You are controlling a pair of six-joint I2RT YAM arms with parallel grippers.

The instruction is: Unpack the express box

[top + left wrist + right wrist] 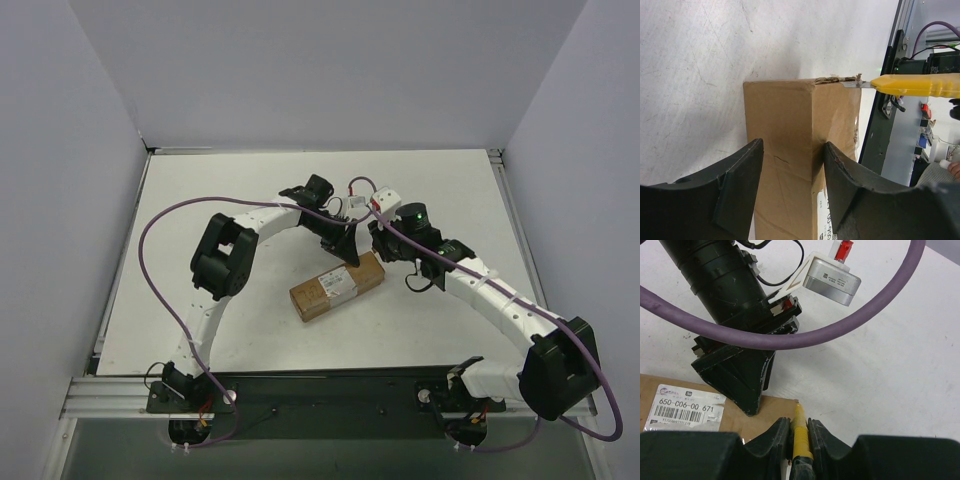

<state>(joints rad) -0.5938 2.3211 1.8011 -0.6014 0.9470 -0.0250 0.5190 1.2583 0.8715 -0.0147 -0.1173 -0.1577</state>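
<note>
The express box [338, 285], brown card with a white label [337, 284], lies across the middle of the table. My left gripper [345, 250] is open and rests on the box's right end; in the left wrist view [794, 150] its fingers [735, 185] sit apart over the box [785, 120], one on the side face, one on the top. My right gripper [380, 245] is shut on a yellow utility knife [800, 432]. The blade [857, 84] touches the torn top corner of the box's end. The right wrist view shows the box [772, 410], its label [685, 407] and the gripper [799, 422].
The white tabletop [200, 200] is walled at the back and sides. A purple cable [790, 340] and the left wrist's camera module [832, 277] hang just beyond the knife. The black front rail [885, 100] lies past the box's end.
</note>
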